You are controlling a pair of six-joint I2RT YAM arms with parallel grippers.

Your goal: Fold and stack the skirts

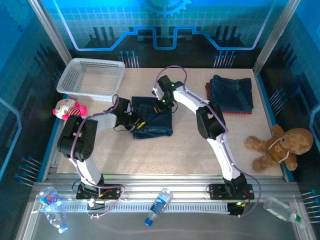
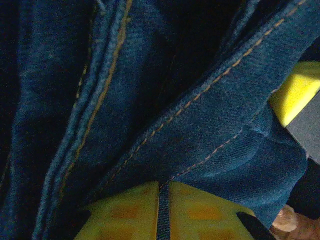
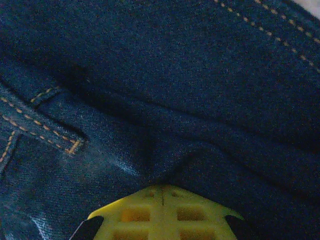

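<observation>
A dark blue denim skirt (image 1: 156,121) lies partly folded at the table's middle. My left gripper (image 1: 135,123) is at its left edge, partly open with a strip of denim (image 2: 165,125) between its yellow fingers (image 2: 125,212). My right gripper (image 1: 163,102) is on the skirt, in from its far edge, jaws shut, and the denim (image 3: 165,100) puckers into their tip (image 3: 163,192). At the back right lies a folded denim skirt (image 1: 231,92) on top of a red skirt (image 1: 207,93).
A white mesh basket (image 1: 91,76) stands at the back left, with a pink-and-white plush toy (image 1: 68,108) near it. A brown teddy bear (image 1: 278,147) sits at the right edge. Plastic bottles (image 1: 159,205) lie on the near rail.
</observation>
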